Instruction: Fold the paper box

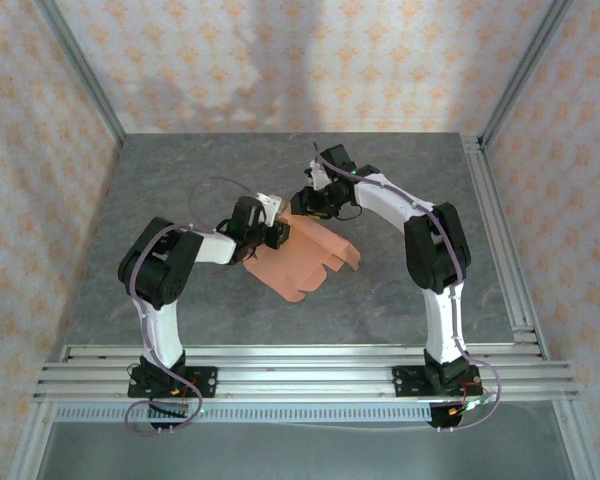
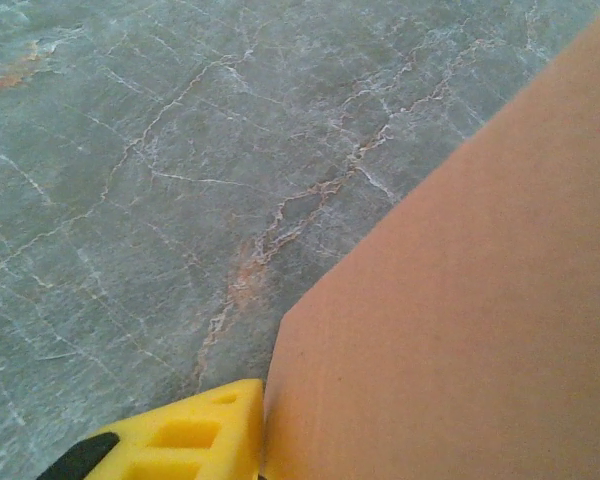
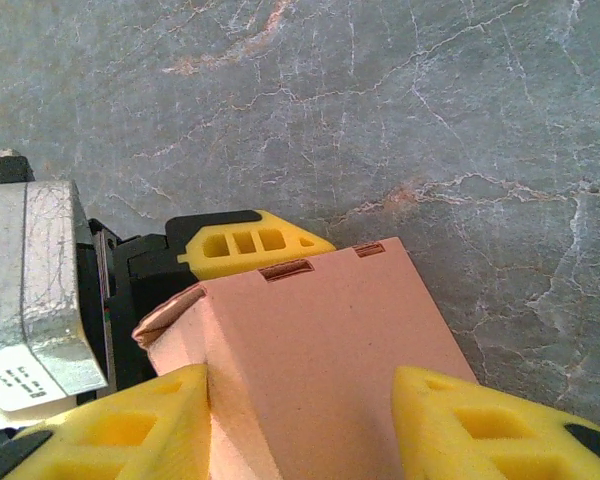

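Left arm point(image 1: 165, 265): elbow bent up, forearm low, reaching right toward the bench centre. Right arm point(image 1: 435, 250): arched high, wrist dipped down and to the left. We see the thin salmon-orange card paper box point(image 1: 315, 262), partly folded, lying on the grey marbled bench point(image 1: 180, 200). Its far edge sits at both sets of fingers and the rest spreads nearward from them. Right fingers point(image 3: 130, 430), yellow foam, stand apart, clamped on a raised folded section from both sides. Left fingers point(image 2: 190, 440): one yellow one touches the card's edge; they are partly apart; we cannot tell whether they are gripping.
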Robot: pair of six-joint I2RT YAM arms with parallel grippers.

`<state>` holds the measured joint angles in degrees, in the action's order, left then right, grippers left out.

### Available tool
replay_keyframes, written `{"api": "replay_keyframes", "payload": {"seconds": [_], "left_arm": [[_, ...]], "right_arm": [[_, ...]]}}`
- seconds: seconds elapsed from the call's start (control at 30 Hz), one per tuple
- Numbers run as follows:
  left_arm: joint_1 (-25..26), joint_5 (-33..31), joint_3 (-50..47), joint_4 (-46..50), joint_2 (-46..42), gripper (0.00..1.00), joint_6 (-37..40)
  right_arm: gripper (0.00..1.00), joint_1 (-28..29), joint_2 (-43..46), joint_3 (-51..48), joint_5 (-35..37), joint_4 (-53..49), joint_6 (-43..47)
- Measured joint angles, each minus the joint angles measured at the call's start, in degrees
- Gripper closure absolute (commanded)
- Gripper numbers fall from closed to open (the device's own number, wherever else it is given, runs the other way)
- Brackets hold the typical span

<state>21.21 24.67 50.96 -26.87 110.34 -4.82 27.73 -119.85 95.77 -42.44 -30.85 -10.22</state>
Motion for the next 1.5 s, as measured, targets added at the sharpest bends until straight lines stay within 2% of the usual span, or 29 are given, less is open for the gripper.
{"api": "replay_keyframes", "payload": {"seconds": [0.1, 0.2, 0.43, 0.67, 0.9, 0.93, 1.1, 1.33, 1.5], "left_arm": [[0.0, 0.0, 0.4, 0.0, 0.1, 0.74, -0.7], [0.0, 0.3, 0.6, 0.0, 0.3, 0.80, -1.4], [0.0, 0.4, 0.3, -0.8, 0.3, 0.81, -1.4], [0.0, 1.1, 0.2, -1.1, 0.3, 0.76, -1.4], [0.0, 2.6, -0.2, -1.2, 0.1, 0.93, -1.2], [0.1, 3.0, -0.3, -1.2, 0.0, 0.99, -1.3], [0.1, 3.8, -0.4, -1.2, 0.0, 1.00, -1.0], [0.0, 6.5, -0.4, -0.8, 0.0, 1.00, -1.0], [-1.1, 9.9, -0.4, -0.8, -0.4, 1.00, -1.0]], "right_arm": [[0.52, 0.0, 0.0, 0.0, -0.1, 0.0, 0.0], [0.52, 0.0, 0.0, 0.0, -0.2, 0.0, 0.0], [0.52, 0.0, -0.1, 0.0, -0.5, 0.4, -0.3], [0.52, -0.1, -0.3, 0.0, -1.3, 0.7, -0.6], [0.52, -0.2, -0.4, 0.0, -1.4, 1.6, -1.0], [0.52, -0.2, -0.5, 0.0, -1.5, 1.9, -1.1], [0.52, -0.2, -0.5, -0.5, -1.5, 2.6, -1.8], [0.28, -1.2, 2.0, -4.9, -1.4, 5.4, -4.7], [0.24, -3.6, 7.5, -10.6, -0.6, 8.0, -7.0]]}}
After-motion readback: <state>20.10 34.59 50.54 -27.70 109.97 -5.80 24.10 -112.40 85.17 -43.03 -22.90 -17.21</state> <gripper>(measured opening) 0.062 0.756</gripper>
